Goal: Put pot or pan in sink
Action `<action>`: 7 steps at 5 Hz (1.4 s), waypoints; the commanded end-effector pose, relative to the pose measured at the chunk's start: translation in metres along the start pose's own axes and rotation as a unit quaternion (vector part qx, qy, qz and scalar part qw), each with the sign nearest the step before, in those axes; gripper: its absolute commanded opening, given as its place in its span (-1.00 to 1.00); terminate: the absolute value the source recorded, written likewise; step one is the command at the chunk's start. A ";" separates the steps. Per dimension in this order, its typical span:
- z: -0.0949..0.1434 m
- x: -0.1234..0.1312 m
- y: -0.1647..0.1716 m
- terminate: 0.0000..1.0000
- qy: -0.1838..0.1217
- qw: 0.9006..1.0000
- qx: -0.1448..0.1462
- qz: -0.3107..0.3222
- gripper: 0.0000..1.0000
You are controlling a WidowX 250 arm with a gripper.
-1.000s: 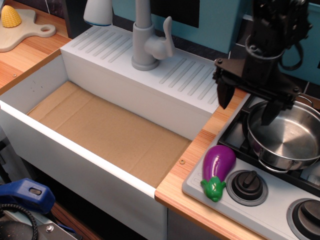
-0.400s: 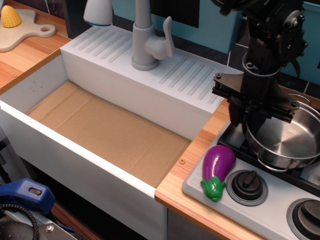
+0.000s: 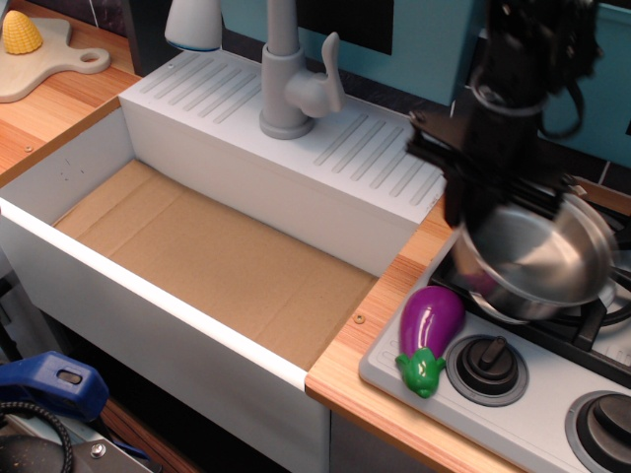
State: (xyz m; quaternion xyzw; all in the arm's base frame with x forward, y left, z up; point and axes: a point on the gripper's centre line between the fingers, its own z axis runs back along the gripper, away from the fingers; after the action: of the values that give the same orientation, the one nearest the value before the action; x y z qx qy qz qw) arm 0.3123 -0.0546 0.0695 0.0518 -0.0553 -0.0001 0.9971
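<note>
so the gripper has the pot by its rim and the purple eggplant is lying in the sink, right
Not quite. The gripper does have the pot by its rim, but the purple eggplant lies on the stove top beside a knob, not in the sink. The observation.image view shows this.

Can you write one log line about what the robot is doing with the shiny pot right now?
phase: moving left | tool: shut on pot rim | pot: tilted, above stove | sink: no pot inside | eggplant: beside stove knob

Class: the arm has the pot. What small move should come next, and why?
Probably carry the pot left toward the sink. The gripper has its jaws on the pot's left rim, the pot looks tilted over the stove, and the eggplant lies just below.
</note>
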 end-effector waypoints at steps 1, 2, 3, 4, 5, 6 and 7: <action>0.038 -0.002 0.046 -1.00 -0.033 0.999 0.015 -0.017 -1.00; 0.038 -0.020 0.068 -1.00 -0.037 0.998 0.043 -0.030 -1.00; 0.023 -0.032 0.092 -1.00 -0.053 0.996 0.058 -0.042 -1.00; 0.003 -0.048 0.098 -1.00 -0.065 0.996 0.049 -0.039 -1.00; -0.017 -0.066 0.100 -1.00 -0.081 0.995 0.042 -0.032 -1.00; -0.038 -0.074 0.112 -1.00 -0.086 0.995 0.012 -0.042 -1.00; -0.057 -0.075 0.121 -1.00 -0.097 0.994 -0.001 -0.057 -1.00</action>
State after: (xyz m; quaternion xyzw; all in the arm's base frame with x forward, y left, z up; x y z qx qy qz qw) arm 0.2473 0.0726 0.0046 0.0478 -0.1537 -0.0643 0.9849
